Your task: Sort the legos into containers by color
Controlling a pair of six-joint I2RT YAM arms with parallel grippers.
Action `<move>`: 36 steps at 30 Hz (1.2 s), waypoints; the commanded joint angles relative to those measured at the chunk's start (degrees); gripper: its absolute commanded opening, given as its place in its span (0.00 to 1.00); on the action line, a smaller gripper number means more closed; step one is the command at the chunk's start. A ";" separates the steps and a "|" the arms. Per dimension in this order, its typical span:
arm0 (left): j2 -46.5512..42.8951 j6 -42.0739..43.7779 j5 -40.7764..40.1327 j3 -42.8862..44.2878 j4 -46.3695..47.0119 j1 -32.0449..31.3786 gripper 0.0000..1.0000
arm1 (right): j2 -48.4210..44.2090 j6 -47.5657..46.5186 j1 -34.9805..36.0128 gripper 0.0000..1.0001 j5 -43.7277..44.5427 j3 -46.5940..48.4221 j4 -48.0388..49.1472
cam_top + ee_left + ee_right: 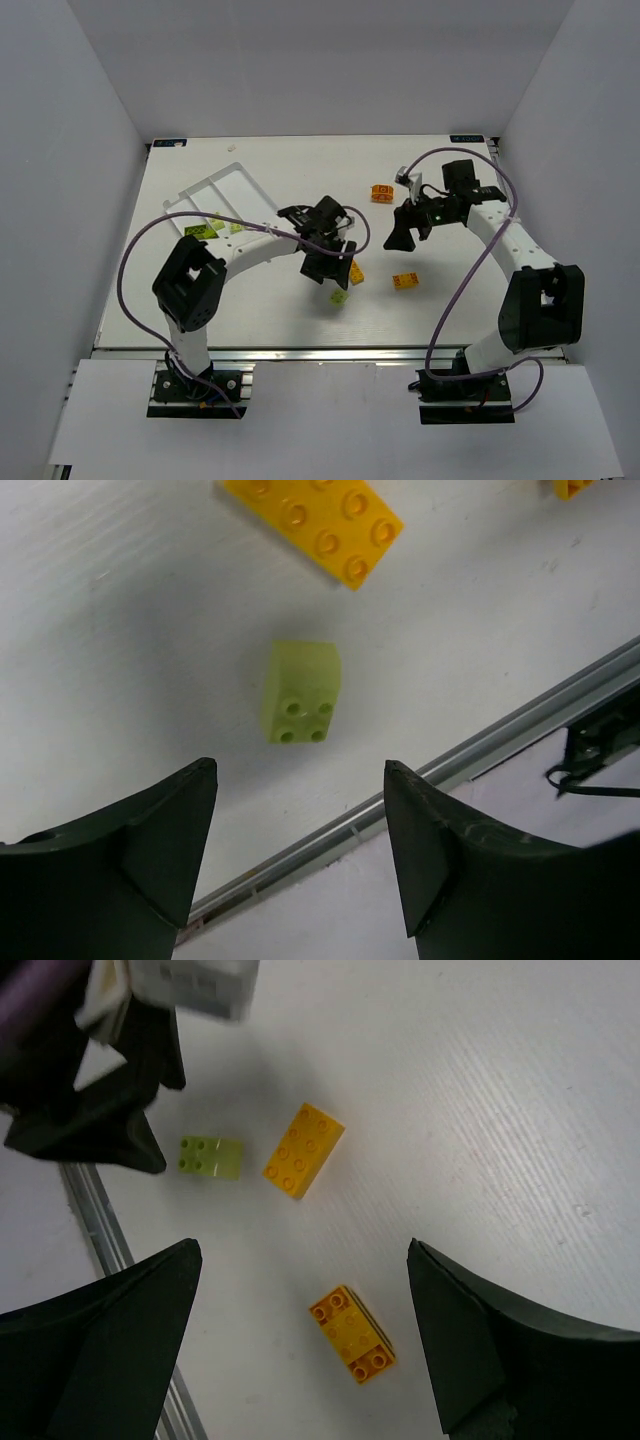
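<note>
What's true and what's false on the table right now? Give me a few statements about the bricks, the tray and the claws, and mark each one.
1. The left claw is open over a lime brick that lies on the table. True.
2. The right claw grips an orange brick. False: that claw is open and empty, and the brick lies on the table below it.
3. The tray sits at the far left of the table. True.
4. Every brick is in the tray. False: at least four lie on the table outside it.
</note>
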 commanded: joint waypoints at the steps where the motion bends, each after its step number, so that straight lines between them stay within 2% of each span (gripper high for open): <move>1: 2.40 4.29 -5.26 3.85 -3.06 -3.80 0.77 | -2.23 1.62 -1.67 0.89 -1.73 -0.90 4.33; 5: 4.25 5.96 -9.83 3.68 -2.18 -7.67 0.78 | -2.05 1.71 -2.46 0.88 -1.82 -0.81 4.33; 12: 8.38 6.75 -13.80 5.52 -2.00 -9.34 0.77 | -1.08 1.36 -3.87 0.88 -1.46 0.85 3.19; 14: 9.69 6.31 -17.74 6.22 -2.44 -9.96 0.77 | -0.73 1.36 -4.05 0.88 -1.72 1.12 2.92; 18: 11.98 5.08 -23.10 8.15 -4.28 -10.49 0.70 | -0.64 1.36 -4.31 0.88 -2.17 1.56 2.40; 21: 12.16 4.91 -23.73 8.51 -3.68 -10.49 0.56 | -0.82 0.83 -4.49 0.87 -1.99 1.65 1.78; 22: 11.81 4.91 -23.56 8.59 -3.32 -10.49 0.37 | -0.99 0.40 -4.49 0.87 -1.73 1.65 1.43; 25: 9.19 4.47 -22.85 8.42 -2.88 -10.49 0.05 | -1.52 -1.19 -4.75 0.85 -1.03 1.12 0.90; 26: 9.17 4.12 -23.11 8.51 -2.97 -10.49 0.00 | -1.70 -1.19 -4.40 0.84 -0.85 0.77 1.07; 31: -1.35 -0.36 -28.81 4.91 -1.83 -5.40 0.00 | -3.62 -1.63 -4.14 0.80 2.04 -2.21 3.36; 35: -6.90 -1.86 -30.32 3.68 -2.79 4.52 0.00 | -5.30 -0.05 -4.05 0.76 4.60 -5.99 6.52; 36: -7.43 -1.86 -30.58 3.32 -2.88 9.15 0.00 | -5.47 0.13 -3.79 0.75 4.86 -6.52 7.57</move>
